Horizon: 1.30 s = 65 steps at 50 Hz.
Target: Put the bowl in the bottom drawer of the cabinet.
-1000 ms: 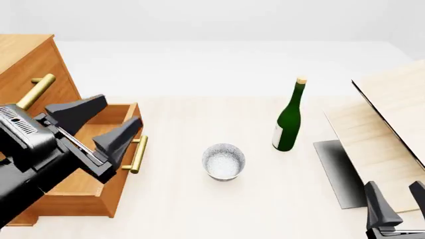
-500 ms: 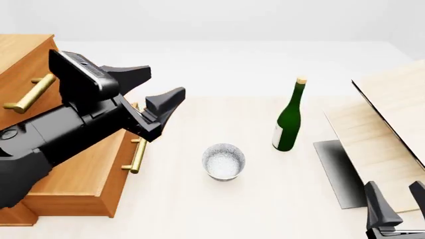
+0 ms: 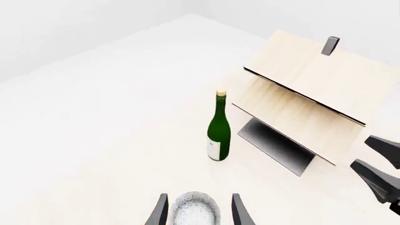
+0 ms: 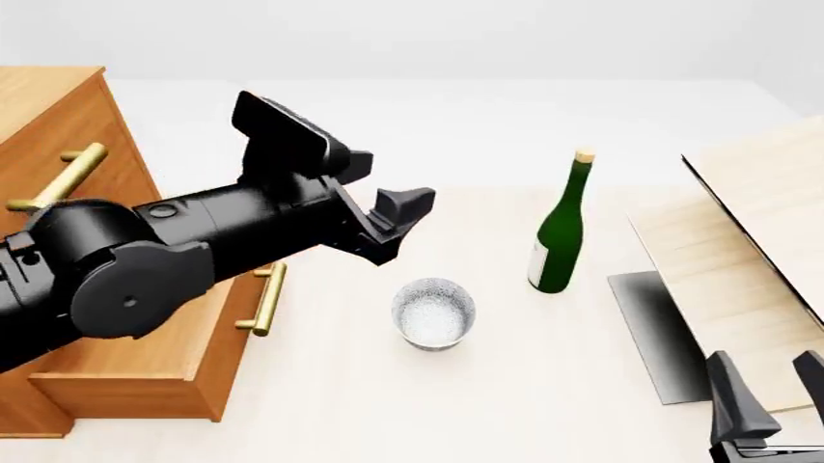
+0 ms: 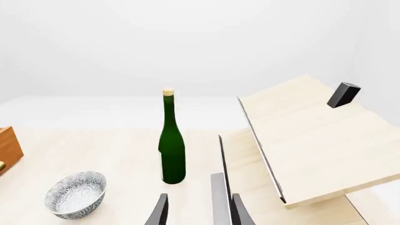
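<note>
Cabinet (image 4: 52,116) is your landmark. Its bottom drawer (image 4: 154,371) is already pulled out, so you have the opening step done. Your left gripper (image 4: 393,224), reaching away from the cabinet, hangs high up, still short of the bowl (image 4: 434,312), with fingers spread, holding nothing. The bowl sits on the table beyond the drawer front, not yet grasped. Left for you: reach it, close on it, lift, carry, drop in. Right gripper (image 4: 773,395) idles well away, parted, unloaded.
</note>
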Motion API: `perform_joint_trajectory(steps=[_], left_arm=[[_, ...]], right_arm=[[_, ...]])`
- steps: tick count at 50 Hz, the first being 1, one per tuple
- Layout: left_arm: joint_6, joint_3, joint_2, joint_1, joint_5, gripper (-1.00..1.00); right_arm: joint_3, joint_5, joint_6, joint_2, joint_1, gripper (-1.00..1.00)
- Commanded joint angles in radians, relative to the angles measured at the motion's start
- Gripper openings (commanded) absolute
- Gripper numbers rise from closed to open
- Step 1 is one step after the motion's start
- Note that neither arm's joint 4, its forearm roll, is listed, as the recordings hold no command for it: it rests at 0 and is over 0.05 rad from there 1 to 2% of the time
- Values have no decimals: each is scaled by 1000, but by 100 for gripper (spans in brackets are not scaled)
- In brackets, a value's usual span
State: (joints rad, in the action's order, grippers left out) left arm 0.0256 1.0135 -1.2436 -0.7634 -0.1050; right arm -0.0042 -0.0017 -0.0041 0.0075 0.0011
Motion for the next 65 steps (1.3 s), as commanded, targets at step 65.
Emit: perform_joint_trajectory(steps=[65], left_arm=[[-133, 343, -477, -23, -246, 100]], right_arm=[[0, 0, 0, 0, 0, 100]])
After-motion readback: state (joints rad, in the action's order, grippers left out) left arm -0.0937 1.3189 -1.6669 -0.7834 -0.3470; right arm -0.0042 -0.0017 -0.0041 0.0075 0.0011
